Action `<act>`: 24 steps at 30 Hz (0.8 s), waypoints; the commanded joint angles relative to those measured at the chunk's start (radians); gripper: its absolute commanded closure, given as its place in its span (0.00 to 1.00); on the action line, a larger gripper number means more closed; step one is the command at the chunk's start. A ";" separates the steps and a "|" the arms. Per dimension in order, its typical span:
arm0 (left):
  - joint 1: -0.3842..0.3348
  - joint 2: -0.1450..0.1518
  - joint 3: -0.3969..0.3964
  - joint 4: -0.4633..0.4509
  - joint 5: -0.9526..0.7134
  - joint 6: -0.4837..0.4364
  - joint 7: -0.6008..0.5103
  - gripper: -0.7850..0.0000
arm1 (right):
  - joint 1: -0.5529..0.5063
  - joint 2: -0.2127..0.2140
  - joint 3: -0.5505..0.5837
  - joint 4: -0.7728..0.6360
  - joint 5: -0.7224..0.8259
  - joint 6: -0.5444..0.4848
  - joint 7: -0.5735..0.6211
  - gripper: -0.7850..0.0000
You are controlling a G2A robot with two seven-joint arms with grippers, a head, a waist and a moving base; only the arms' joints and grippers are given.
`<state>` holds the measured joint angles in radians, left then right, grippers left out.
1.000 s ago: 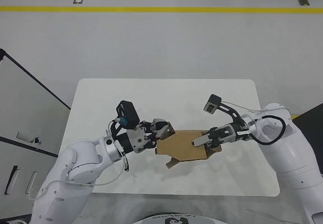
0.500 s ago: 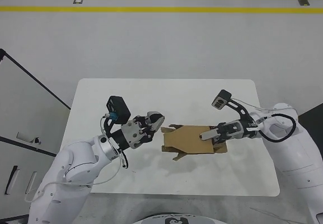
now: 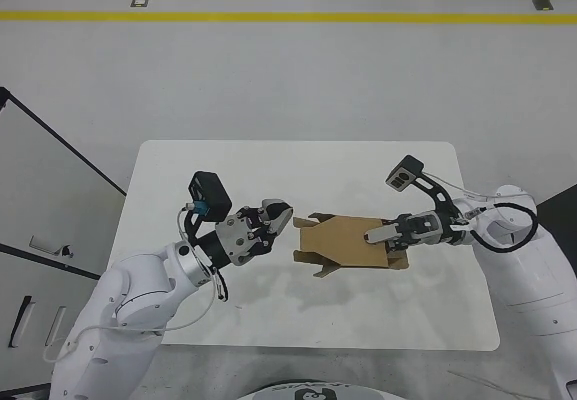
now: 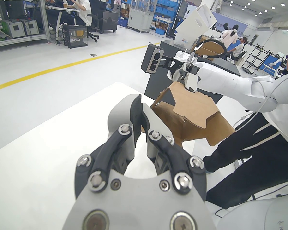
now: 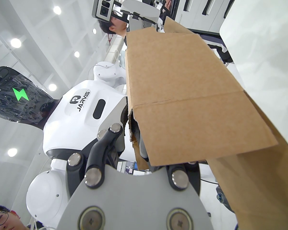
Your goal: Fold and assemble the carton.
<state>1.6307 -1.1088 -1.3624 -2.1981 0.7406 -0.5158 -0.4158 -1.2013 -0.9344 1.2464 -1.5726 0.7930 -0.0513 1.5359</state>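
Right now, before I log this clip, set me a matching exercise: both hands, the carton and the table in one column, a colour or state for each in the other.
Things:
1. left hand
2. right hand
3. carton
4. table

Colours or states:
A. white, flat top
B. shut on one end of the cardboard
C. brown, with flaps sticking out at its free end
D. shut on nothing, apart from the cardboard

Pairs: 1-D, 2-B, 3-C, 4-A.
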 commanded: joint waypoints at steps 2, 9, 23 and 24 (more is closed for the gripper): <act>0.000 0.000 0.000 0.000 0.000 0.000 0.000 1.00 | 0.000 0.000 0.000 0.000 0.000 0.000 0.000 1.00; 0.000 0.000 0.000 0.000 0.000 0.000 0.000 1.00 | 0.000 0.000 0.000 0.000 0.000 0.000 0.000 1.00; 0.000 0.000 0.000 0.000 0.000 0.000 0.000 1.00 | 0.167 0.026 -0.057 0.045 0.059 0.011 0.000 1.00; 0.000 0.000 0.000 0.000 0.000 0.000 0.000 1.00 | 0.188 0.029 -0.076 0.050 0.069 0.004 0.000 1.00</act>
<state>1.6307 -1.1088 -1.3624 -2.1981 0.7406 -0.5158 -0.4158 -1.0303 -0.9074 1.1837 -1.5261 0.8554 -0.0423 1.5359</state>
